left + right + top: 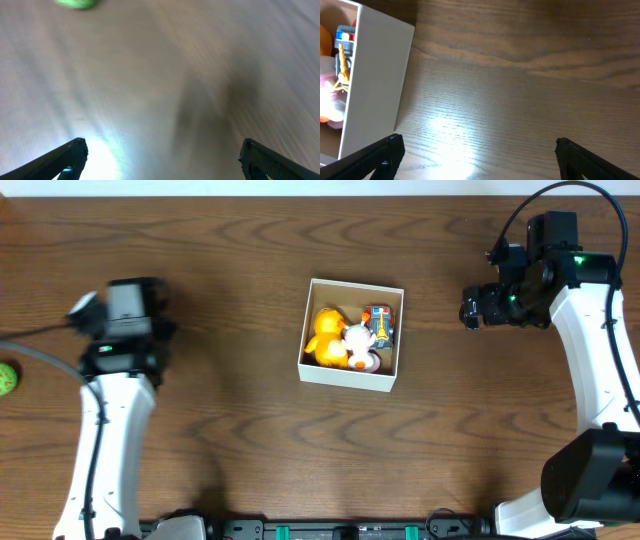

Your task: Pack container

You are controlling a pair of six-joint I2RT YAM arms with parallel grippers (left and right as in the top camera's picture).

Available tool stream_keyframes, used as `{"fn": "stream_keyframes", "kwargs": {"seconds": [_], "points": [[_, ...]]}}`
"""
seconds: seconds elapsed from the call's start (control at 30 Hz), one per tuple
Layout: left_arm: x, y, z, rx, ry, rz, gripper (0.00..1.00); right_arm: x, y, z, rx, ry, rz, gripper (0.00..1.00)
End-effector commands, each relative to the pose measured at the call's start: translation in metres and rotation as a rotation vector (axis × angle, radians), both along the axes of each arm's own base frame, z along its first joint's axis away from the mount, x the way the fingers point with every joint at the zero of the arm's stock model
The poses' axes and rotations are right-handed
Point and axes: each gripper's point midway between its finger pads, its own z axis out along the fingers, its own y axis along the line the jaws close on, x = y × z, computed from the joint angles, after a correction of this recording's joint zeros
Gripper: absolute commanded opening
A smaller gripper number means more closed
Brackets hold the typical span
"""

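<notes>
Alignment first: set open left gripper (162,147) squarely over green toy (6,378) far left of container (348,380), leaving open right gripper (477,144) parked.

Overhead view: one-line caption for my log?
Container holds yellow duck, white toy and toy car; green object lies far left.

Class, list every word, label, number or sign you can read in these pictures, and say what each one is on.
None can be read.
The blue-and-red toy in the container has coloured markings, too small and blurred to make out as text.
</notes>
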Motion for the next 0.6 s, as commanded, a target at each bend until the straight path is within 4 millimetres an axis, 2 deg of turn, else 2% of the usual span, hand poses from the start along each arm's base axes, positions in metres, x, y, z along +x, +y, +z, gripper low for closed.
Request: {"fn": "stream_keyframes", "kwargs": {"seconds": [0.0,0.13,0.3,0.57], "points": [[-0.021,0.04,0.002,-0.012,-0.038,0.209,0.98,0.001,0.0,0.012,0.002,-0.033,-0.014,0.99],[-0.034,0.069,-0.002,-0.058,-0.061,0.297,0.98,0.001,0.0,0.012,0.002,-0.033,-0.014,0.99],[-0.013,0.079,-0.018,-0.166,-0.1,0.204,0.98,0.001,0.0,0.012,0.002,-0.033,-0.014,0.99],[0.022,0.109,-0.053,-0.094,-0.053,0.101,0.98,0.001,0.0,0.012,0.002,-0.033,-0.014,0.99]]}}
